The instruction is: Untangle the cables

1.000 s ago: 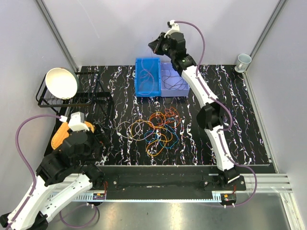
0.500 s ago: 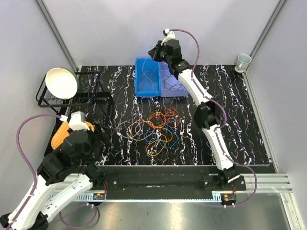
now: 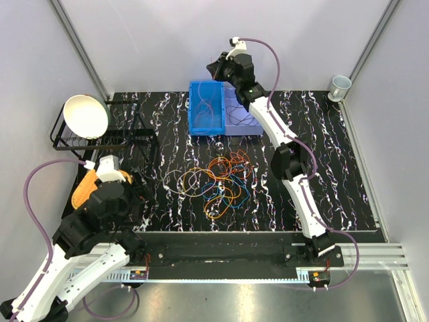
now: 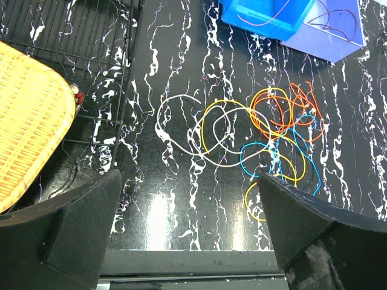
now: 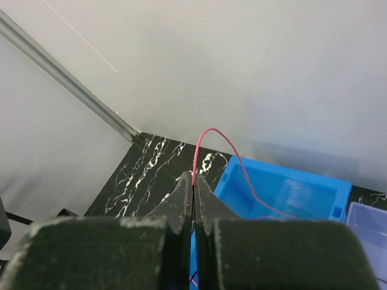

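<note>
Within 1 second your right jaws, clamped on 1 red cable [image 5: 211, 128] trailing into the blue bin [image 5: 290, 172], sank toward it, that strand nearly sorted; left jaws gaped empty, other cables [image 3: 224, 182] lay tangled on the table [image 3: 335, 168].

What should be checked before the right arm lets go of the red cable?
1. Right end effector shut on red cable: ok.
2. Cable's free end hangs into blue bin: ok.
3. Right end effector squarely above the bin: cannot tell; it looks near the bin's far edge.
4. Red cable free of the pile: ok, no strand seen between them.
5. Left end effector open and off the pile: ok.
6. Pile untangled: not ok, loops overlap.
</note>
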Tool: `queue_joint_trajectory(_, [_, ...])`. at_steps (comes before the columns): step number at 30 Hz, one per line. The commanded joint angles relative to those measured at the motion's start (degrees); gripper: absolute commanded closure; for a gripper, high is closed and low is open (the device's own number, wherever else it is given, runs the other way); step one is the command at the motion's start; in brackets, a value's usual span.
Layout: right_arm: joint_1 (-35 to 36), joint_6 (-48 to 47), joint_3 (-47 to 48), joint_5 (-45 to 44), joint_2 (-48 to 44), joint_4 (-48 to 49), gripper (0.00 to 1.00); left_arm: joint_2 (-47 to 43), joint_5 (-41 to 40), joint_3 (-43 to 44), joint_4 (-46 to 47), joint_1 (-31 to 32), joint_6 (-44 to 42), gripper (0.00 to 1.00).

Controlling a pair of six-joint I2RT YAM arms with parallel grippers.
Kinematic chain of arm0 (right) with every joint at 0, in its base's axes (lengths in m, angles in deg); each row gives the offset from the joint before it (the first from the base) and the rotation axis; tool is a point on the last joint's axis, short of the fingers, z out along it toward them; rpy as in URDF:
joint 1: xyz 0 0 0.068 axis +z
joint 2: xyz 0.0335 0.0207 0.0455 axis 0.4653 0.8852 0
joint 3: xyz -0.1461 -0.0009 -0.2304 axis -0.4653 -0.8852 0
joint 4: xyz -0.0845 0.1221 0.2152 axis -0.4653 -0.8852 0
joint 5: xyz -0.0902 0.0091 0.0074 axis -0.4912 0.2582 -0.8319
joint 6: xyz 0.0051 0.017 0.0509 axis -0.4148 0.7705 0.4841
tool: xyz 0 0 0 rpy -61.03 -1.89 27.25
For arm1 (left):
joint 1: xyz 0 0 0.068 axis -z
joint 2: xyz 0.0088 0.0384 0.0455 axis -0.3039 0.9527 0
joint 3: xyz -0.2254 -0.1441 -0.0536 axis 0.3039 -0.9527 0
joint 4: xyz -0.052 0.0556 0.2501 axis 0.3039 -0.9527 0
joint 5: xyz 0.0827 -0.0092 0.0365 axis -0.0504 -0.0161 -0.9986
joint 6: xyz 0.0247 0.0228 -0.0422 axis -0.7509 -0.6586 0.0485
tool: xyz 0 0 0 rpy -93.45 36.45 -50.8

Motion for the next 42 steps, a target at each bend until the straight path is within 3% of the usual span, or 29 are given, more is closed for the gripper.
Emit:
queue_joint_trajectory(1, [0.0,-1.2,3.2,0.1,-3.9,5.3,1.00,0.8,1.1,-0.5,2.7,-0.2,-1.1,0.01])
queue_joint_trajectory(15, [-1.8,2.7,3.2,1.8,-5.6,8.2,1.00,0.6,1.2,-0.5,2.7,-0.7,-1.2,0.02])
queue_joint_trajectory(30, [-3.6,9.5,-1.1,10.1,-10.9,11.7,1.00,0.8,1.2,-0.6,2.7,-0.9,-1.2,0.01])
queue_joint_trajectory(42, [-3.6,6.9,0.1,9.2,-4.4,11.1,1.00,0.7,1.4,-0.6,2.8,-1.1,-1.3,0.01])
